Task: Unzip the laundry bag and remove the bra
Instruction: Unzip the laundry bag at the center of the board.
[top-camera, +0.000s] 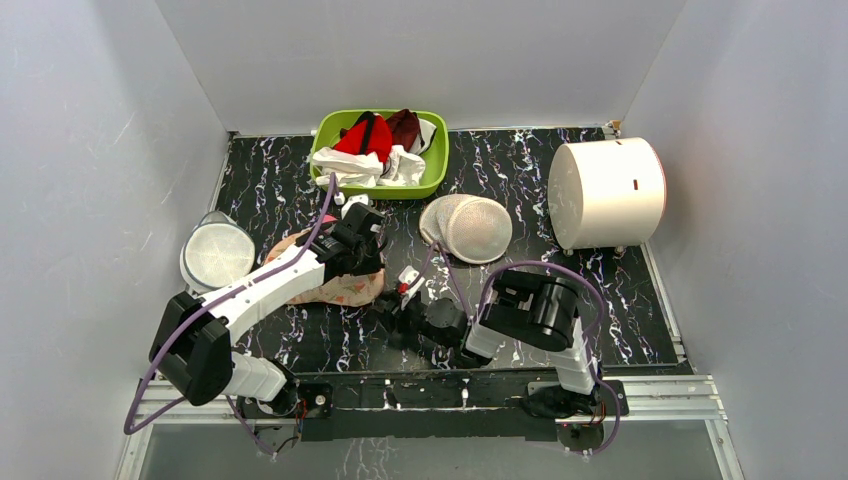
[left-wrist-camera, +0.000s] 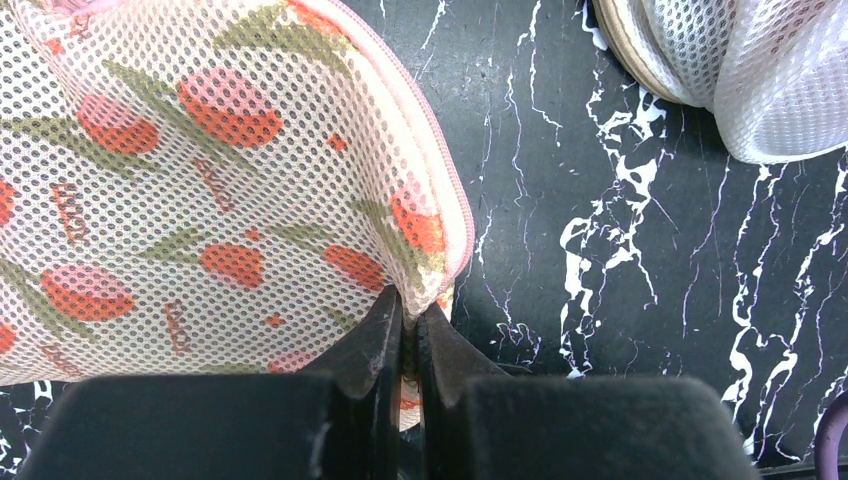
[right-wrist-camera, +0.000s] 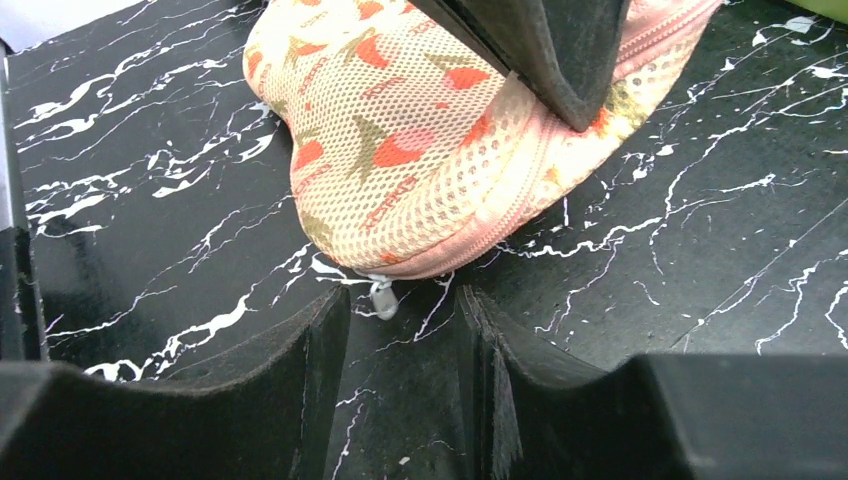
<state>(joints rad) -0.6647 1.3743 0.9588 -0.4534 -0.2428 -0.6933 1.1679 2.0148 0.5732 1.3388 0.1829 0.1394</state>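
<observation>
The laundry bag (top-camera: 345, 289), peach with a red-and-green floral print and pink zipper edging, lies on the black marbled table left of centre. My left gripper (top-camera: 368, 268) is shut on its right-hand edge; the left wrist view shows the fingertips (left-wrist-camera: 385, 320) pinching the bag's (left-wrist-camera: 200, 180) mesh edge. My right gripper (top-camera: 388, 320) is open and low on the table, just in front of the bag (right-wrist-camera: 400, 150). The small silver zipper pull (right-wrist-camera: 382, 298) hangs between its open fingertips (right-wrist-camera: 320, 330), untouched. The zipper is closed. The bra is hidden.
A green basket (top-camera: 437, 160) of red and white clothes stands at the back. Two round white mesh domes (top-camera: 467, 227) lie right of the bag and also show in the left wrist view (left-wrist-camera: 760, 70). A white drum (top-camera: 605, 192) stands at right, a round lidded container (top-camera: 217, 255) at left.
</observation>
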